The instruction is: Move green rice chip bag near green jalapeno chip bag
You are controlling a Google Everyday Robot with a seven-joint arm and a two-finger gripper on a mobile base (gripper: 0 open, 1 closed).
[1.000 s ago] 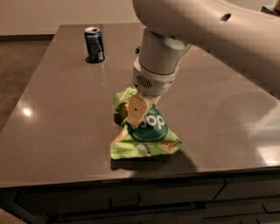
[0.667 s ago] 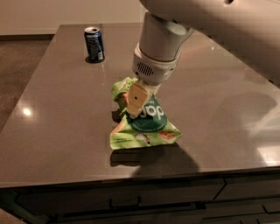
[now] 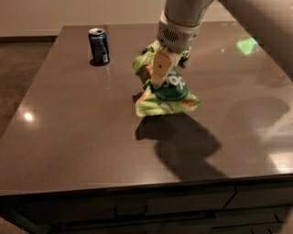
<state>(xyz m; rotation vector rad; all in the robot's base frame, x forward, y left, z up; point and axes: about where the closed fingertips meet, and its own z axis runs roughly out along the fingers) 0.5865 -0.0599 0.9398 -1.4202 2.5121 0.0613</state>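
Brown-grey laminate, glossy: the desk fills most of the camera view, with one bright glint near its left edge and a green reflection far right. Dark drawer fronts run under its front edge. Behind it I see a brown floor at left and a pale wall along the top.

A blue can stands upright at the back left, well apart from everything else.

The hand hangs over the middle of the desk, clenched on the green rice chip bag. One tan finger lies across the bag's front, just above the dark green circle. The bag hangs crumpled from the grip, its lower edge flared out. It is clear of the desk: its shadow falls as a separate dark patch toward the front right.

I cannot make out the green jalapeno chip bag apart from the bright folds around the hand.

Against a second ago: the bag then sat with its lower edge on the desk, nearer the front. It is now raised and further back and right. The shadow has grown and pulled away from it. The can has not moved.
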